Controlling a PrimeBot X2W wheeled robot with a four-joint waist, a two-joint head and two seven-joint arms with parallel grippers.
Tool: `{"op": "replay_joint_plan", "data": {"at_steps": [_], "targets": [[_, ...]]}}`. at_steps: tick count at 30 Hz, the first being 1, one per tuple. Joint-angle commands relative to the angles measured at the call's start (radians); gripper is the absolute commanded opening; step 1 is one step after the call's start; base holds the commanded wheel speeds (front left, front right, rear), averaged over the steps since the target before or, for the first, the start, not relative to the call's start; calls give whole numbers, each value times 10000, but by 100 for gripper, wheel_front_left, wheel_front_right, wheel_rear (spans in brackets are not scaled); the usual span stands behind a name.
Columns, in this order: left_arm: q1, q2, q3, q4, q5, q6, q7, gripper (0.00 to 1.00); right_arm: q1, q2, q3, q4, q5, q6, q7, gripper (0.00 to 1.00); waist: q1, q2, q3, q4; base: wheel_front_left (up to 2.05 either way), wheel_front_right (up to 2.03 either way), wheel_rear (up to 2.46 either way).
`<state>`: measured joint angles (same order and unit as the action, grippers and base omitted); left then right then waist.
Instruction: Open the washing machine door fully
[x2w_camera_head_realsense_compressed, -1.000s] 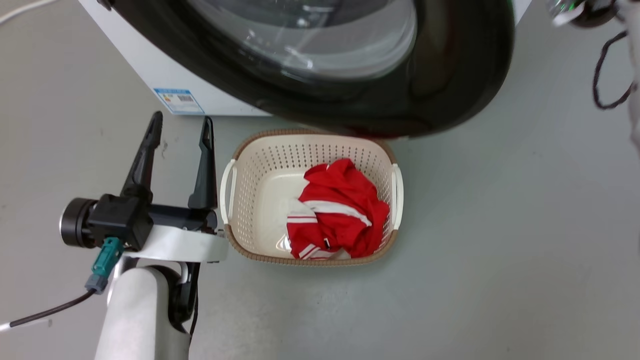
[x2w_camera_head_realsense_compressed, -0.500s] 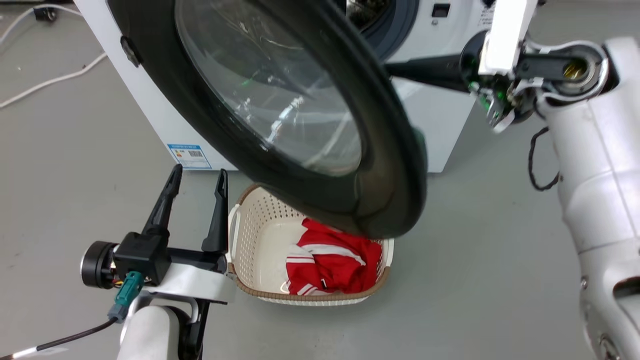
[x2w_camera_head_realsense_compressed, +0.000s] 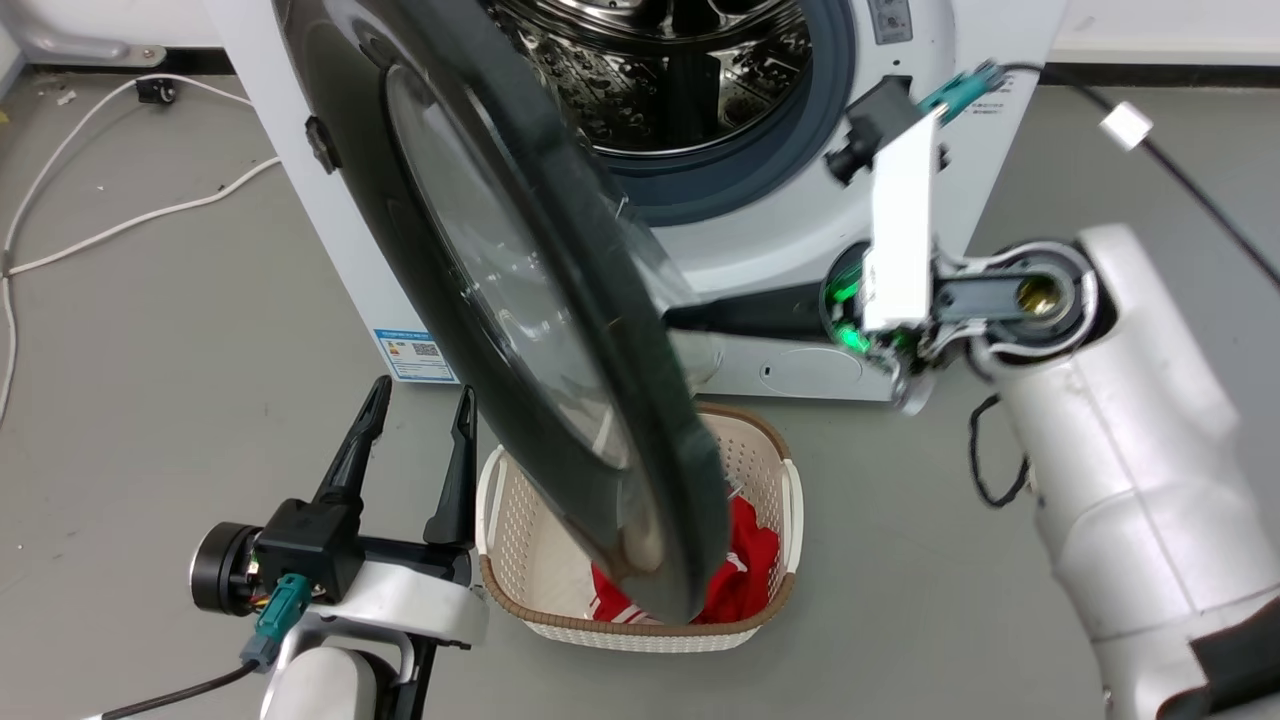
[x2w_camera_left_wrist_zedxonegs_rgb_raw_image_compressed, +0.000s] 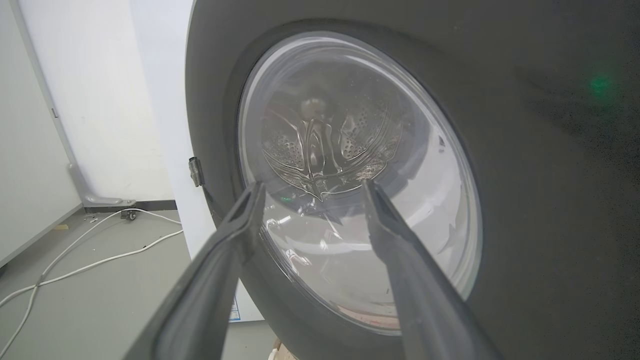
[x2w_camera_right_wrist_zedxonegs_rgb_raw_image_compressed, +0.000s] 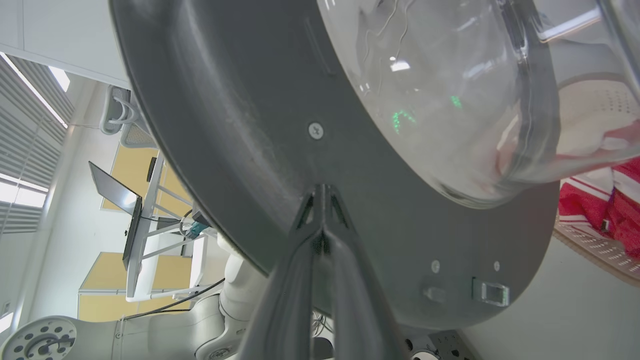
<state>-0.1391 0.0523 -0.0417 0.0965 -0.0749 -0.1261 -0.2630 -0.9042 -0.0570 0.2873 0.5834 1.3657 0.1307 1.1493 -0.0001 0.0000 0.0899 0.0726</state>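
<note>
Right hand (x2w_camera_right_wrist_zedxonegs_rgb_raw_image_compressed: 322, 192) has its fingers closed together, the tips pressed against the grey inner rim of the washing machine door (x2w_camera_head_realsense_compressed: 520, 300), just beside the bulging glass. That door stands swung partway out from the washing machine (x2w_camera_head_realsense_compressed: 770, 250), its lower edge over the laundry basket (x2w_camera_head_realsense_compressed: 787, 500). Left hand (x2w_camera_head_realsense_compressed: 422, 392) hangs on the door's outer side, fingers spread apart, holding nothing.
</note>
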Motion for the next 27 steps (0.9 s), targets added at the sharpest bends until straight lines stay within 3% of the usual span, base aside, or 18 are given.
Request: {"op": "replay_joint_plan", "data": {"at_steps": [1, 12, 22, 23, 24, 25, 26, 27], "targets": [[130, -10, -19, 3, -43, 41, -26, 100, 275, 114, 211, -132, 182, 1, -69, 0, 1, 0, -25, 42, 0, 0, 0], [167, -22, -26, 4, -71, 89, -26, 100, 901, 84, 1265, -833, 1078, 1, -1688, 0, 1, 0, -50, 144, 0, 0, 0], [372, -22, 67, -30, -110, 212, -26, 100, 2366, 45, -398, -1204, 394, 1, -6170, 0, 1, 0, -231, -96, 0, 0, 0], [392, -22, 76, -31, -114, 202, -26, 100, 2600, 19, -603, -1264, 263, 1, -6601, 9, 1, 0, -248, -138, 0, 0, 0], [423, -22, 101, -27, -113, 212, -26, 100, 2859, 16, -786, -1342, 239, 1, -6933, 35, 1, 0, -262, -186, 0, 0, 0], [452, -22, 137, -32, -114, 229, -26, 100, 3136, 16, -965, -1461, 208, 2, -7254, 49, 1, 0, -279, -242, 0, 0, 0], [475, -23, 189, -40, -115, 254, -26, 100, 3407, -11, -1116, -1575, 90, 2, -7589, 83, 1, 0, -293, -302, 0, 0, 0], [487, -21, 227, -34, -114, 266, -26, 100, 3736, -38, -1269, -1677, -2, 1, -7943, 100, 1, 0, -321, -348, 0, 0, 0]]}}
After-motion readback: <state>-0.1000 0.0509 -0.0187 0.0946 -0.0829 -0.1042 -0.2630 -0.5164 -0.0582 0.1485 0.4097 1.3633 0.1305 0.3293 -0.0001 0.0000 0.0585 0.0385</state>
